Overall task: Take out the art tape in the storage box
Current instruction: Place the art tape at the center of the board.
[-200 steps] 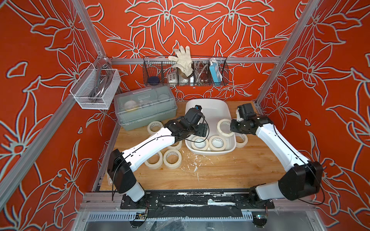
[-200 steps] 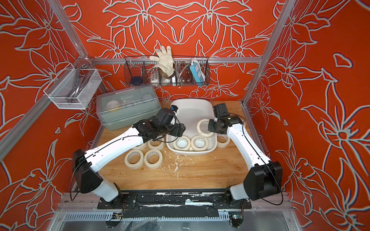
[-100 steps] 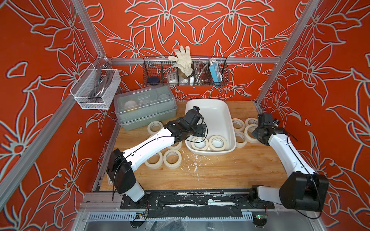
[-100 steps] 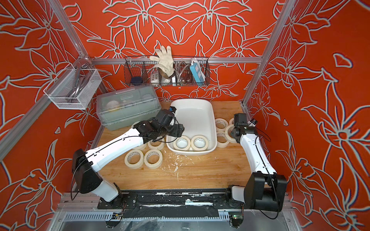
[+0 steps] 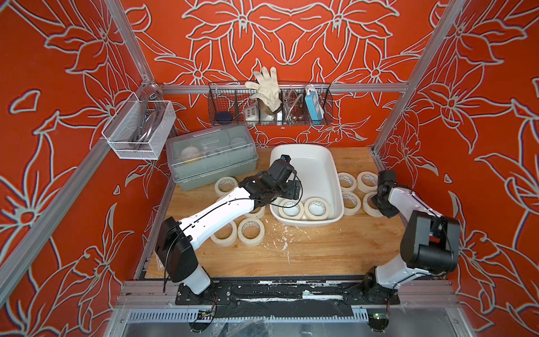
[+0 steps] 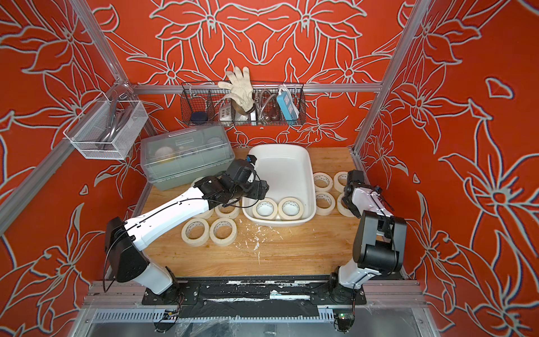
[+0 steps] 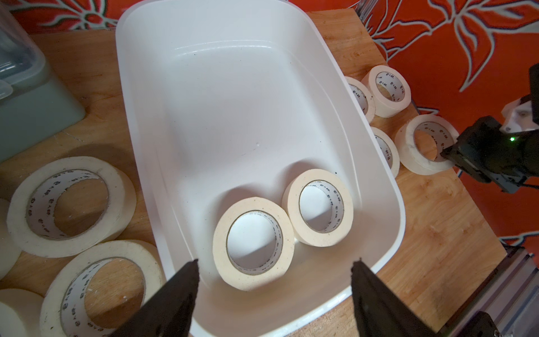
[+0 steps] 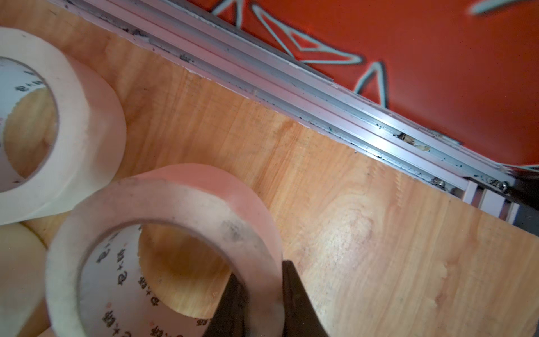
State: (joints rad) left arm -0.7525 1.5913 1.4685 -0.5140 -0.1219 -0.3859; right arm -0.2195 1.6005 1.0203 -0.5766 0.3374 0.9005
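My right claw (image 8: 259,294) pinches the wall of one art tape (image 8: 163,201); my empty, wide-open left claw (image 7: 275,264) should drop one finger through the roll (image 7: 252,205) just below.

Wooden table (image 5: 320,251): storage box (image 5: 306,223), art tape rolls (image 5: 250,232), grey-green box (image 5: 211,160).

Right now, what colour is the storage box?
The storage box is glossy white, best in left wrist view.
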